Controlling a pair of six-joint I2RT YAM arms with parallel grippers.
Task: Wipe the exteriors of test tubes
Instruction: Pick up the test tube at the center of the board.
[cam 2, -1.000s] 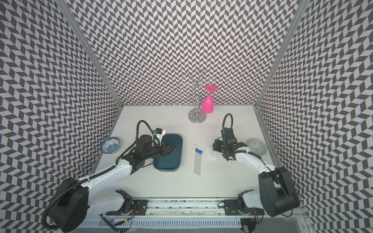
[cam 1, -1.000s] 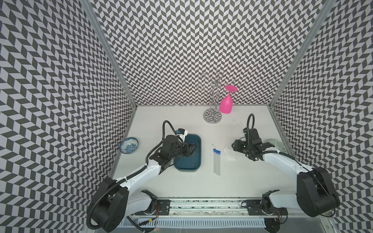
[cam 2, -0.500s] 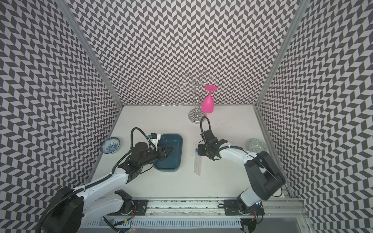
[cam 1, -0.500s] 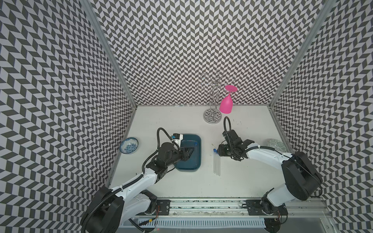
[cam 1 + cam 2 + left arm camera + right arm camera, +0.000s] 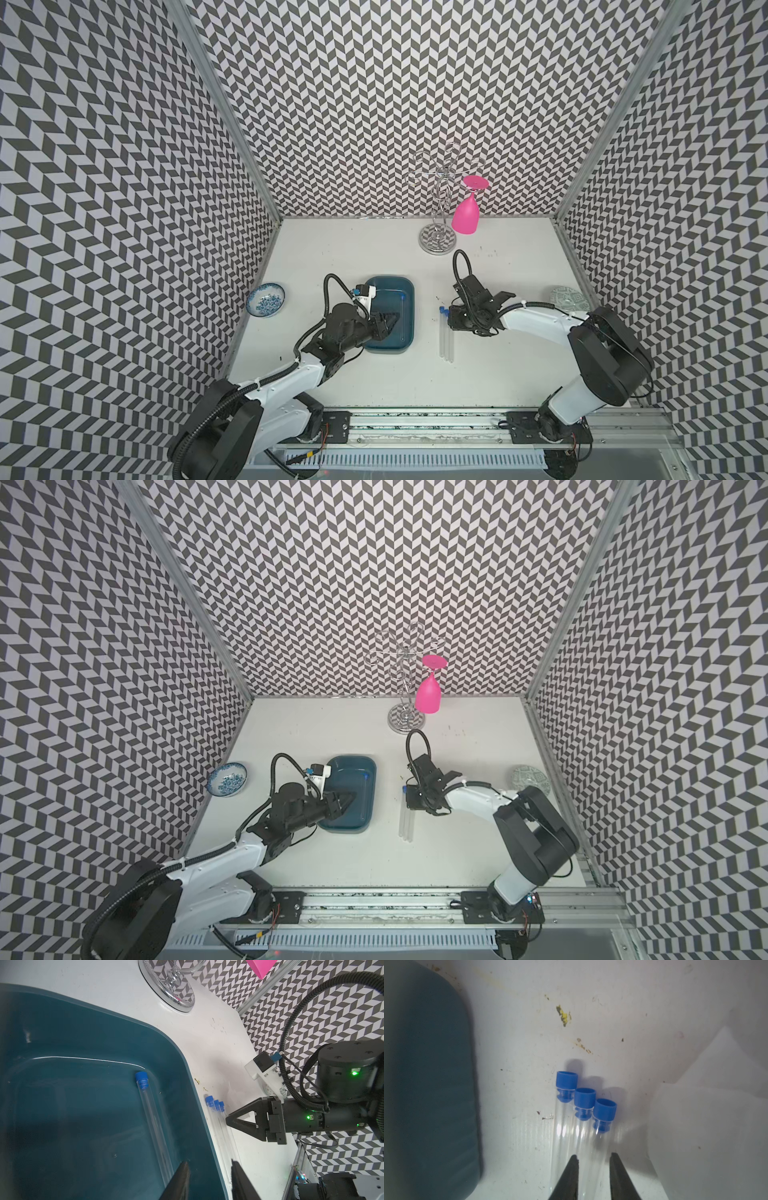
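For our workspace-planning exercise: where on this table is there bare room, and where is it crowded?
Free: the front strip between the tubes and the rail; the back-left corner behind the teal tray, beside the rack base. Crowded: between tray and tubes, by the right tool.

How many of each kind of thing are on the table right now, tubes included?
Teal tray: 1
Test tubes: 4 (three lying on the table, one in the tray)
Patterned dishes: 2
Pink glass: 1
Chrome rack: 1
Total: 9
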